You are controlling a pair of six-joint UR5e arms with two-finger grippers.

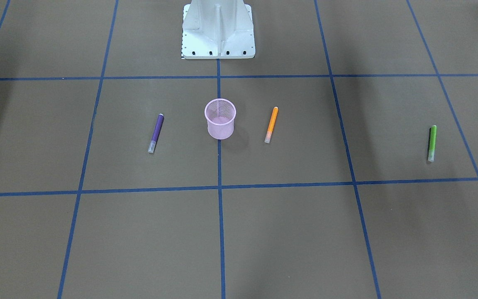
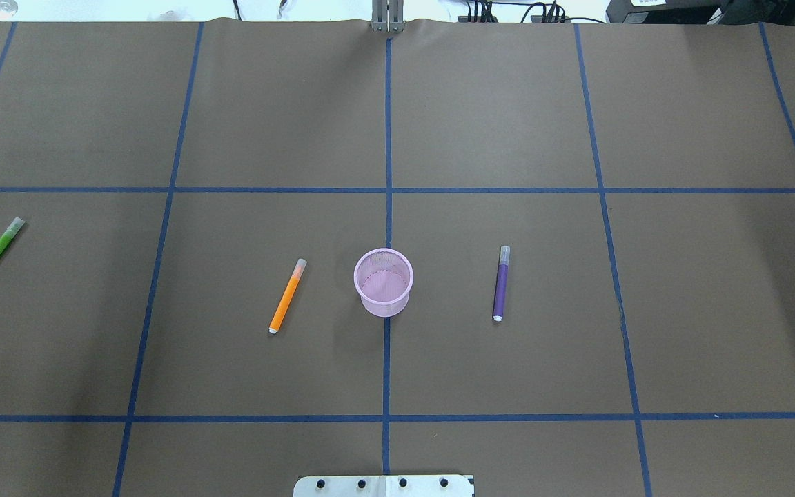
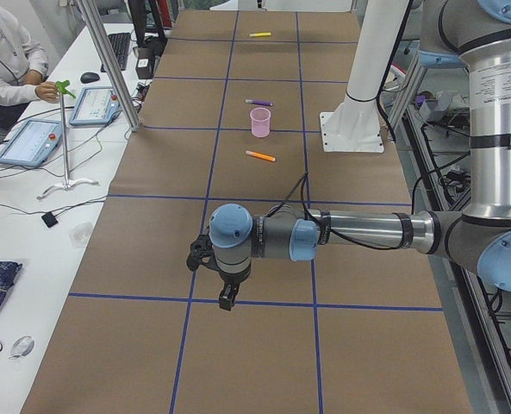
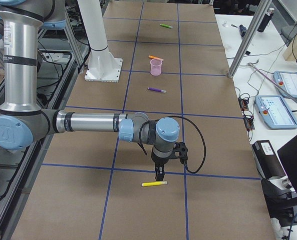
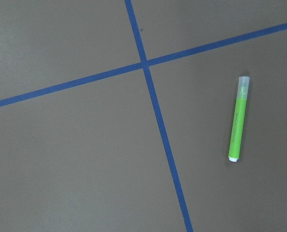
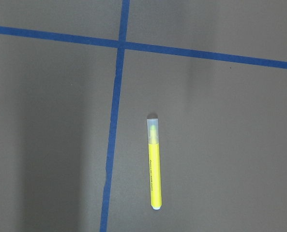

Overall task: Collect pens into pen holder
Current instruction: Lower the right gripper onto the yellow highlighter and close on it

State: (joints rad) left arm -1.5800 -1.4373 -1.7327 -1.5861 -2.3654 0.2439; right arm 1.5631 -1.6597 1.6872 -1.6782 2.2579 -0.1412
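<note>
Brown gridded desk [image 2: 508, 103]: we log both arms stretched level, left end effector [image 3: 227, 299] and right end effector [image 4: 159, 175] pointing down; grip state, cannot tell.

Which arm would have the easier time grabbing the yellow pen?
The right arm. Its jaws hang high above the yellow pen, which its wrist camera sees. The left arm is at the table's other end, its camera on the green pen.
</note>
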